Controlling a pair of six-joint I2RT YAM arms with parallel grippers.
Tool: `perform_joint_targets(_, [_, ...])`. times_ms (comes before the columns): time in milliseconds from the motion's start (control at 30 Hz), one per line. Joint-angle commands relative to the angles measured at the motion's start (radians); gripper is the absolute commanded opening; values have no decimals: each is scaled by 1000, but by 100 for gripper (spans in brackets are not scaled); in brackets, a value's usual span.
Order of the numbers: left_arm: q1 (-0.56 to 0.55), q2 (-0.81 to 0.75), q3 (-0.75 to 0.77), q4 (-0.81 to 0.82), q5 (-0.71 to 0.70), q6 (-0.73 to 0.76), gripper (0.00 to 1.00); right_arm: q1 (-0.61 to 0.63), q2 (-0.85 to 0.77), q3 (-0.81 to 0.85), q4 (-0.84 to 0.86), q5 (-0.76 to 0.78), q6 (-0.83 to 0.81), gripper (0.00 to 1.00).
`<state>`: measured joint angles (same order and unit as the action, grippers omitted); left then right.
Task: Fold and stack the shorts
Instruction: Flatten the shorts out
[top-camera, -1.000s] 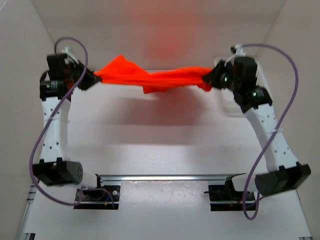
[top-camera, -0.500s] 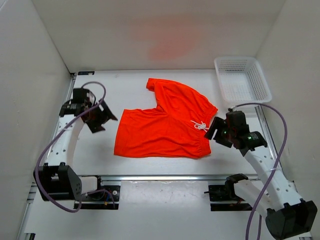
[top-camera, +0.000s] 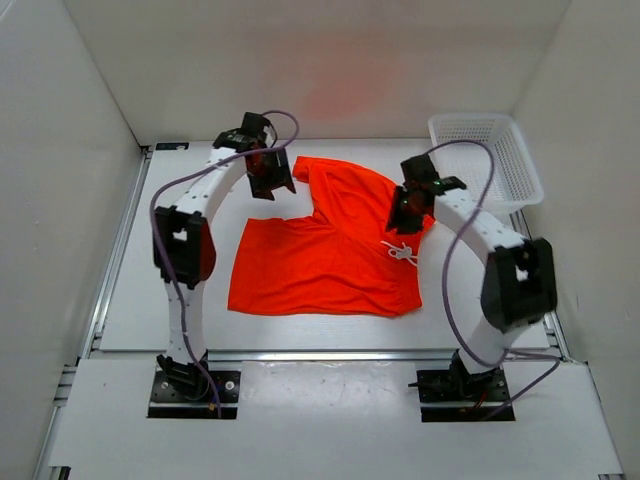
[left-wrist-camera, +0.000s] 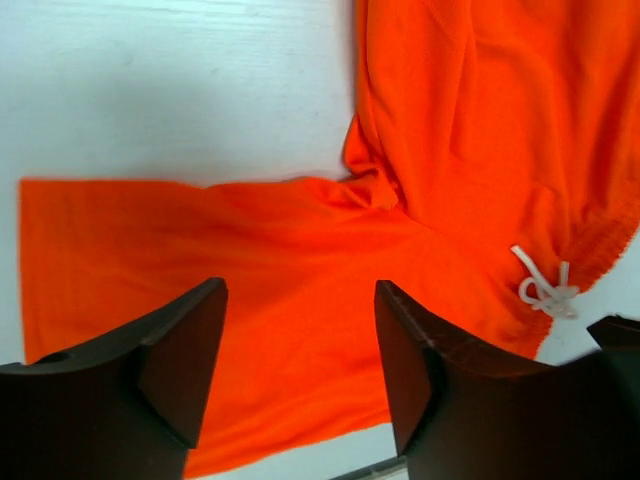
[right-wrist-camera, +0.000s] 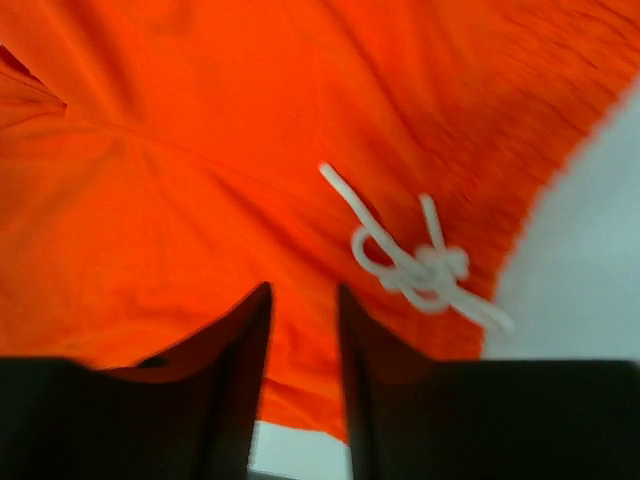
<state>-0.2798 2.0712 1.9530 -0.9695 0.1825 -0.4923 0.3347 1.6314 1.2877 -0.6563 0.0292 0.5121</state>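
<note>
Your bright orange-red fabric shorts (top-camera: 330, 255) lie spread out, unfolded; left tool (left-wrist-camera: 300, 300) gapes empty, right tool (right-wrist-camera: 303, 300) is narrowly parted, gripping nothing. Every fold and the stacking are yet to do.

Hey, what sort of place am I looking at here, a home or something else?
Most likely a robot test cell in a lab: plain white walls box in the table, a left arm and right arm are bolted to a metal rail, with orange shorts and a mesh basket.
</note>
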Motion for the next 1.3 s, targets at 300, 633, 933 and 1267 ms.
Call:
perform_joint_targets(300, [-68,427,561,-83,5,-41,78,124,458,328,-17,-124,-57,51])
perform_joint_targets(633, [-78,573,646,-6,-69,-97,65,185,433,150,23,-155,-47,45])
perform_joint_targets(933, [-78,626,667,52,49,-127,36,242,400,67,23,-155,-47,42])
perform_joint_targets(1267, [-1,333,335,61,-75,-103,10,242,390,76,23,-155,-38,39])
